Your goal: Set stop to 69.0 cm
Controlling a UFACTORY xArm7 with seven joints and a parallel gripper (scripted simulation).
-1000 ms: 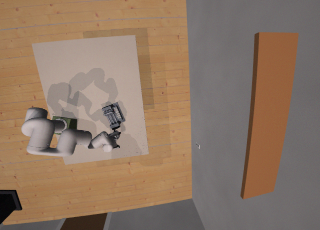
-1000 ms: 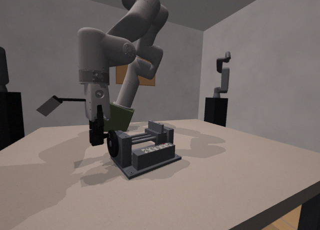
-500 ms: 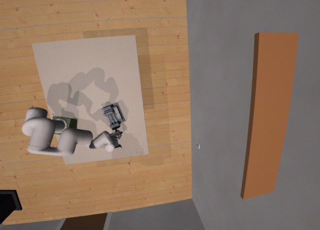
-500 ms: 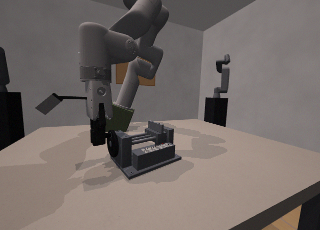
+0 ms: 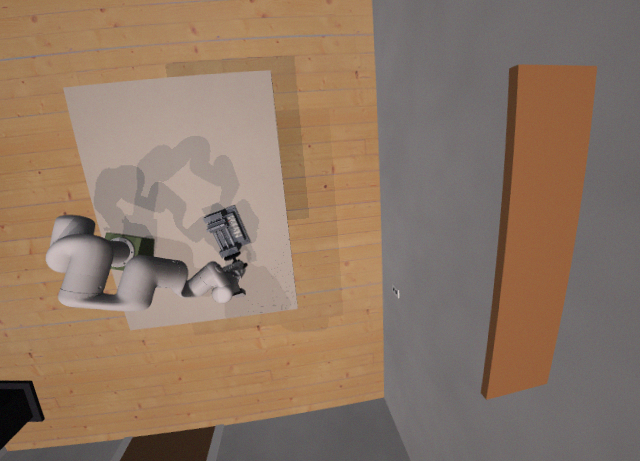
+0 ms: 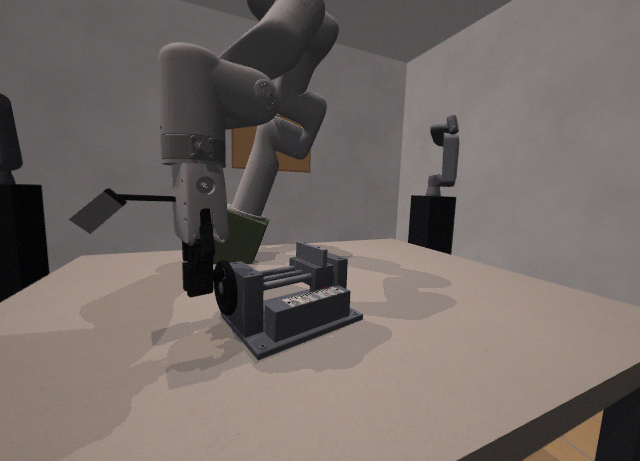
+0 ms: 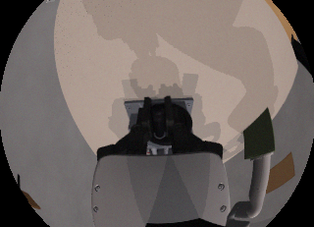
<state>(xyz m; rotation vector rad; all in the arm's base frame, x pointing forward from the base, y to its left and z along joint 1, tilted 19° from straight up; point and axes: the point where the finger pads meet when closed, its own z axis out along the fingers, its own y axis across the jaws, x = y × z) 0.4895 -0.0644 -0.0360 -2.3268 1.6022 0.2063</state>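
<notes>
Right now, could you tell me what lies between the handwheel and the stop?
In the exterior view, an upright end plate, then parallel rods running from it to the stop. The gripper grips the handwheel.

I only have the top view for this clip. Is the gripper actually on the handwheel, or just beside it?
Observer: On it. In the exterior view the gripper is shut on the crank handle of the black handwheel.
Operator: Where does the stop sit?
Observer: The stop block sits toward the far end of the rods.
Operator: Readable scale?
Observer: A white scale strip shows on the front block, but its marks are too small to read.
</notes>
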